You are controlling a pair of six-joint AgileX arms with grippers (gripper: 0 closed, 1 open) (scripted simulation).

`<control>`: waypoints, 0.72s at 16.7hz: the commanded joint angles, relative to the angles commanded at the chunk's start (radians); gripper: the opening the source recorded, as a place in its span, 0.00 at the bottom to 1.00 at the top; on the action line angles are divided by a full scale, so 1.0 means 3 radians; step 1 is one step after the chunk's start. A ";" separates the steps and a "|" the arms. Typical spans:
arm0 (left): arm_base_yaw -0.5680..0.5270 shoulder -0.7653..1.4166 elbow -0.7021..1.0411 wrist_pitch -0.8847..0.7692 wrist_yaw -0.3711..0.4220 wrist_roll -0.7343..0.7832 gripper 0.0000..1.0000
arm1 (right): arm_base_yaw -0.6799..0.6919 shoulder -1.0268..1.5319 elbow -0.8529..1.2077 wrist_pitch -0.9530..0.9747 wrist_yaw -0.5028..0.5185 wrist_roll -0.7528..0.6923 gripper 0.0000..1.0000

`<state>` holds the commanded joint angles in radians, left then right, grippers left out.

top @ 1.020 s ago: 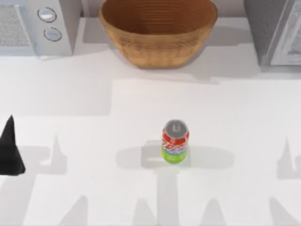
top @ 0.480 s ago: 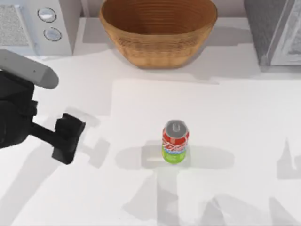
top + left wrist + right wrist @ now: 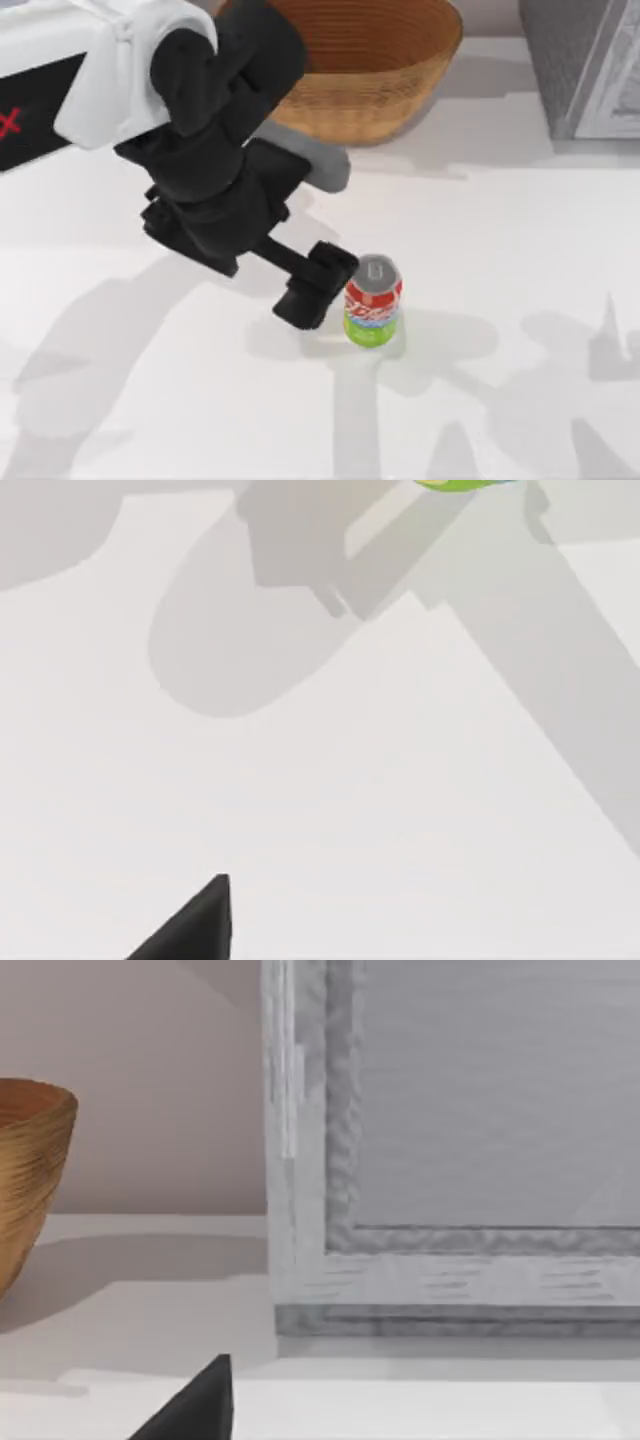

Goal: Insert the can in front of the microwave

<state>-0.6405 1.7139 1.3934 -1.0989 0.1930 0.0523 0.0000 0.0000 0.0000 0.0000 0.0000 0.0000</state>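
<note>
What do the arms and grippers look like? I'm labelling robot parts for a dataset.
The left arm has a white boxy shell with a black panel bearing a red mark, a grey rounded link, and bulky black wrist segments. The left gripper is black and blocky. A black pointed fingertip shows in the right wrist view.

The can point(image 3: 372, 303), standing upright near the middle of the surface point(image 3: 520, 420), carries white lettering across its red upper band, slanted and script-like, but the letters cannot be made out as a word from the top view. On the left arm point(image 3: 60, 70), over the far left corner of the surface, a red mark shaped like an "X" or a cross sits on a black panel of the white casing, cut off by the picture's edge. No other text, number or sign can be read.
</note>
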 joint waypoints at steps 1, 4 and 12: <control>-0.0088 0.0268 0.0267 -0.0171 -0.0029 -0.0009 1.00 | 0.0000 0.0000 0.0000 0.0000 0.0000 0.0000 1.00; -0.0311 0.0957 0.1042 -0.0592 -0.0179 -0.0043 1.00 | 0.0000 0.0000 0.0000 0.0000 0.0000 0.0000 1.00; -0.0552 0.1843 0.2325 -0.0999 -0.0616 -0.0142 1.00 | 0.0000 0.0000 0.0000 0.0000 0.0000 0.0000 1.00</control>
<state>-0.8062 2.2668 2.0909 -1.3987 0.0083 0.0097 0.0000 0.0000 0.0000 0.0000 0.0000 0.0000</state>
